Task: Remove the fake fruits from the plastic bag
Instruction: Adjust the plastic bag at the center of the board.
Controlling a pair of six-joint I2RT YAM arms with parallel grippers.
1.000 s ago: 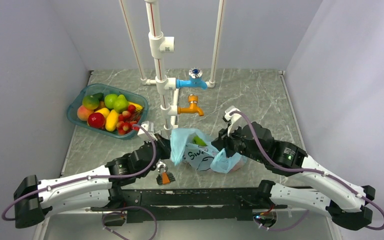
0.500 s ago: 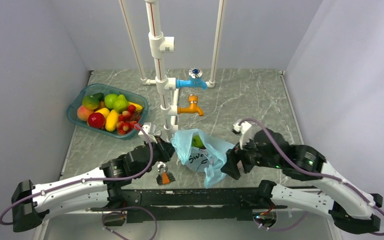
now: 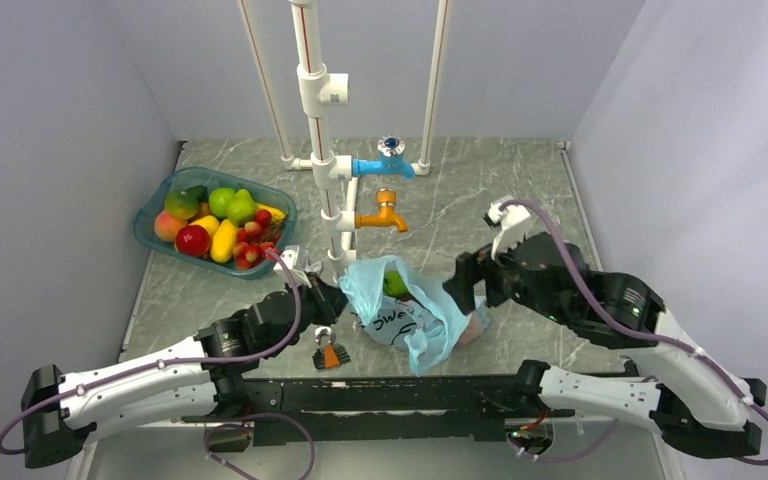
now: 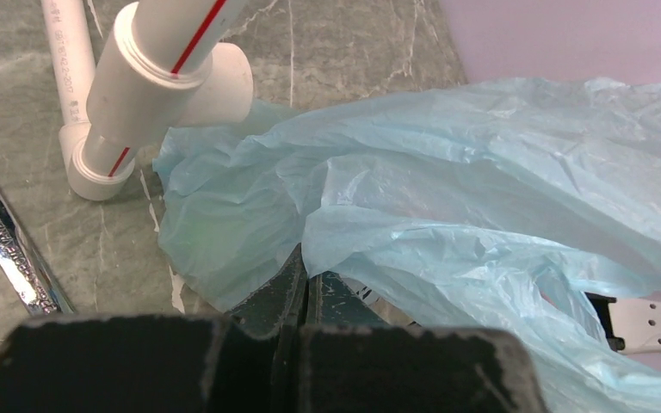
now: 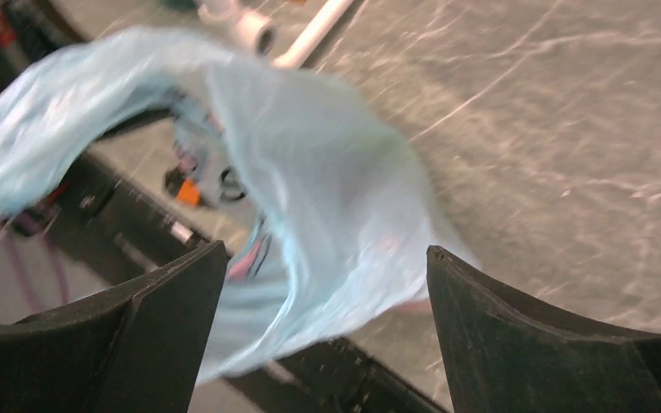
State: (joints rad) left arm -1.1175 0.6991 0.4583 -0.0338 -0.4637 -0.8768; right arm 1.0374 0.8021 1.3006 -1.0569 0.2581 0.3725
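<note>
The light-blue plastic bag [image 3: 407, 312] lies crumpled at the near middle of the table, its mouth turned up and to the front. A round green fruit [image 3: 394, 283] shows in the mouth, and a pinkish patch [image 3: 476, 330] shows through the film at the bag's right. The other fake fruits are hidden. My left gripper [image 3: 336, 298] sits at the bag's left edge, shut on the film; in the left wrist view the plastic bag [image 4: 482, 189] drapes over the closed left gripper [image 4: 305, 277]. My right gripper [image 3: 464, 284] hovers just right of the bag, open and holding nothing, with the blurred plastic bag [image 5: 327, 198] beyond the right gripper [image 5: 327, 288].
A teal basket [image 3: 150, 212] of fruit stands at the back left. A white pipe stand [image 3: 318, 110] with a blue tap [image 3: 384, 166] and an orange tap [image 3: 384, 216] rises just behind the bag. A metal spanner [image 4: 4, 245] lies left of the pipe foot [image 4: 103, 163].
My right gripper has opened, let go of the bag's right side and drawn back to the right. The bag has slumped, a loop falling toward the front. The left gripper stays shut.
</note>
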